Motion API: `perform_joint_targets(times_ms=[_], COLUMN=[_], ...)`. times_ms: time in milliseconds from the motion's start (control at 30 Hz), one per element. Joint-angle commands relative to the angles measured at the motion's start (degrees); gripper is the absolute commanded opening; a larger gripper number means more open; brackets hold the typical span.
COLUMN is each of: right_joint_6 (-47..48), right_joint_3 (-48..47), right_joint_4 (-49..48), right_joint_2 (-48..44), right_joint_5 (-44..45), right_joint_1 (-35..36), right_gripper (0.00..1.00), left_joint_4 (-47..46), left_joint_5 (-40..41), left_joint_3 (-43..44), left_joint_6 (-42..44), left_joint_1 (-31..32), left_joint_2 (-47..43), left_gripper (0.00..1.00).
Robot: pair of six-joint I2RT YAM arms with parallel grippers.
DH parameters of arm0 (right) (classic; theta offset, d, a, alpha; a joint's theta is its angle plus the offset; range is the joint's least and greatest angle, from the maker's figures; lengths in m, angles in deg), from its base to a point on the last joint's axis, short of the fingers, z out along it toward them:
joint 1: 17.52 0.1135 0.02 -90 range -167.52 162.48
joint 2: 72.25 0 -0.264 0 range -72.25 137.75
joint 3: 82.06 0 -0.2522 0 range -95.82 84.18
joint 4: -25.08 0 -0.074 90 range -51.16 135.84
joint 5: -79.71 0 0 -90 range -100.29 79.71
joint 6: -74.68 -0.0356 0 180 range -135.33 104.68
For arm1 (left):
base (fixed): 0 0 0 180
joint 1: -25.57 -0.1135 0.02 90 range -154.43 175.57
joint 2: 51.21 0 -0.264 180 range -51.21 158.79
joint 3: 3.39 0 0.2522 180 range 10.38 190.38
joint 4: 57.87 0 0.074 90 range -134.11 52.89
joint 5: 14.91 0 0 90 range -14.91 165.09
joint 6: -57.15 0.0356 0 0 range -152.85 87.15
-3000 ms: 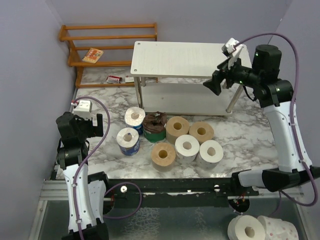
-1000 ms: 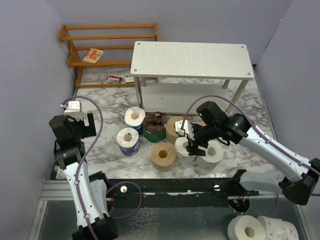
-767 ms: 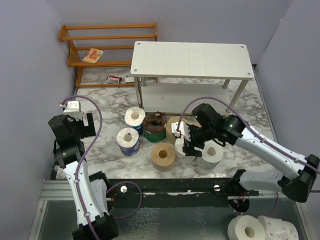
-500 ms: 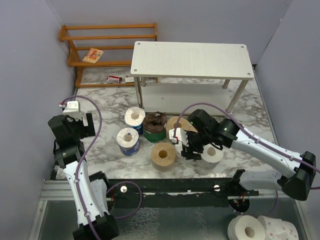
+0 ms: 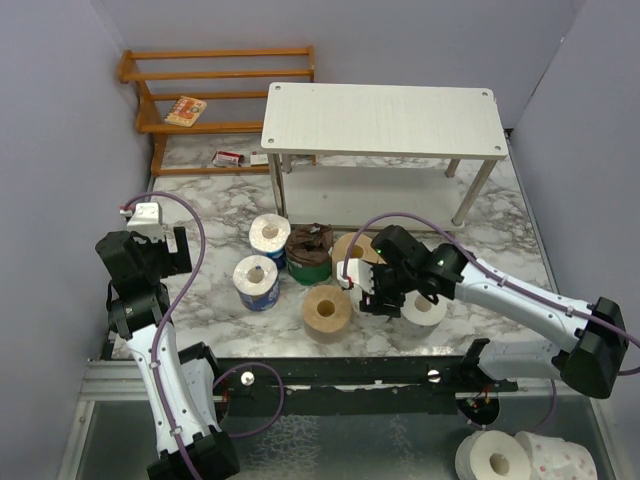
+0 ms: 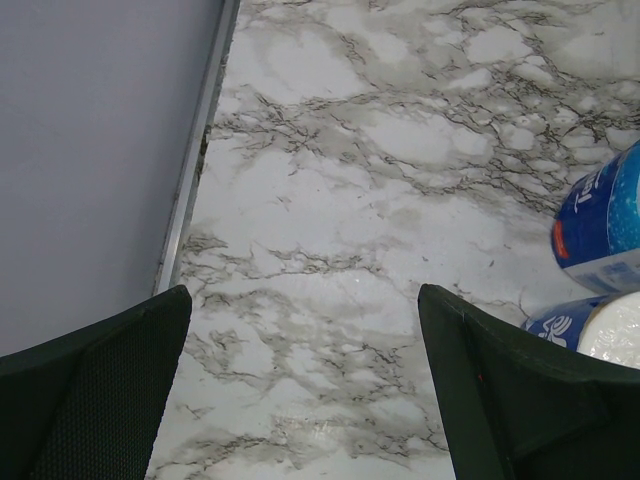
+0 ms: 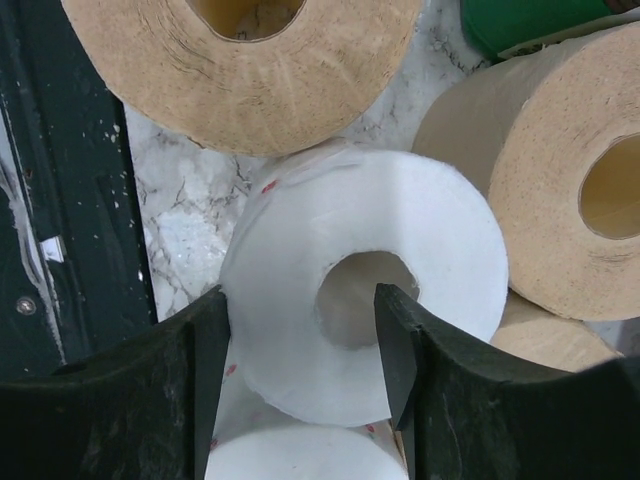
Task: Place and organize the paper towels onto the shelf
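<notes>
The paper towels stand on end in a cluster on the marble in front of the shelf. My right gripper is open and straddles one wall of a white roll: one finger rests against the outside, the other hangs inside the core, clear of the wall. From above, the right gripper covers most of that roll. A second white roll touches it. Tan rolls, a dark brown roll and two blue rolls stand to the left. My left gripper hangs open over bare marble.
An orange slatted rack at the back left holds a small packet, and a red box lies beside it. The grey wall runs close on the left. A black rail borders the near edge. More rolls lie below the table.
My right arm came down from the shelf to the rolls, slid slightly left, and its jaws narrowed around the white roll's wall. The left arm shifted slightly left.
</notes>
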Motion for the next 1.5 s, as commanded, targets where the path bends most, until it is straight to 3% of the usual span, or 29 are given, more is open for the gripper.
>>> perform_joint_targets(times_ms=[0,133,333,500,633,967,1200,1467], right_joint_6=[-0.58,-0.58,-0.18,-0.23,-0.42,-0.13,3.99,8.34], right_joint_3=[-0.17,0.08,0.29,-0.90,-4.65,-15.31,-17.07,-31.00], right_joint_4=[-2.88,-2.43,-1.28,0.72,4.34,14.32,16.57,14.12], right_joint_2=[1.01,2.14,2.16,2.71,2.78,-4.80,-9.31,-9.23], right_joint_5=[1.48,0.61,-0.49,-2.54,-5.03,-2.59,8.24,21.30], right_joint_1=[0.40,0.40,0.39,0.39,0.40,0.40,-3.14,-6.79], right_gripper=[0.55,0.49,0.48,0.17,0.02,0.01,0.01,0.01], left_joint_4=[0.15,0.04,-0.01,-0.18,-0.31,-0.51,-0.65,-0.80], left_joint_5=[-1.86,-1.70,-0.98,-0.38,-0.06,0.41,1.13,1.92], left_joint_3=[0.20,0.20,0.22,0.20,0.20,0.11,0.03,0.20], left_joint_6=[0.59,0.47,0.20,-0.01,-0.07,-0.27,-0.46,-0.87], left_joint_1=[-0.37,-0.37,-0.37,-0.37,-0.40,-0.42,-0.46,-0.39], left_joint_2=[-0.67,-0.63,-0.35,-0.09,-0.02,-0.20,0.01,1.04], left_gripper=[0.99,0.99,0.99,0.99,0.99,0.99,0.99,0.99])
